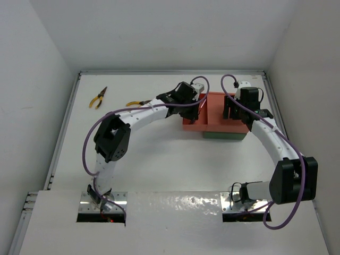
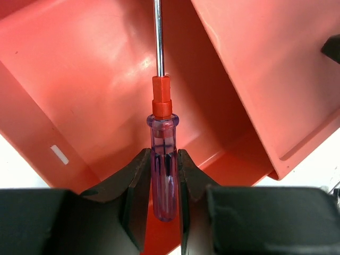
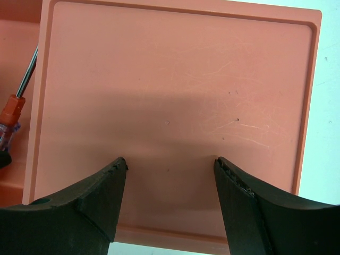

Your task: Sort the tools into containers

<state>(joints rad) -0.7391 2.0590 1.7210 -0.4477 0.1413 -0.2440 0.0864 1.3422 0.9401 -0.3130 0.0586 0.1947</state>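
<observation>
My left gripper (image 2: 163,156) is shut on the clear blue handle of a screwdriver (image 2: 161,106) with a red collar. Its thin shaft points away, over the open inside of the salmon-red tray (image 2: 95,79). In the top view the left gripper (image 1: 192,100) hangs over the red tray's (image 1: 213,114) left part. The dark green tray (image 1: 226,136) sticks out beneath it. My right gripper (image 3: 170,162) is open and empty just above the tray's flat salmon surface (image 3: 175,79); the held screwdriver (image 3: 11,109) shows at that view's left edge. One yellow-handled pliers (image 1: 98,98) (image 1: 134,103) lies at the far left, another nearer the middle by the left arm. The other screwdrivers are not visible.
White walls close in the table on the left, back and right. The left arm arches from its base across the table's middle towards the trays. The right arm (image 1: 276,143) curves along the right side.
</observation>
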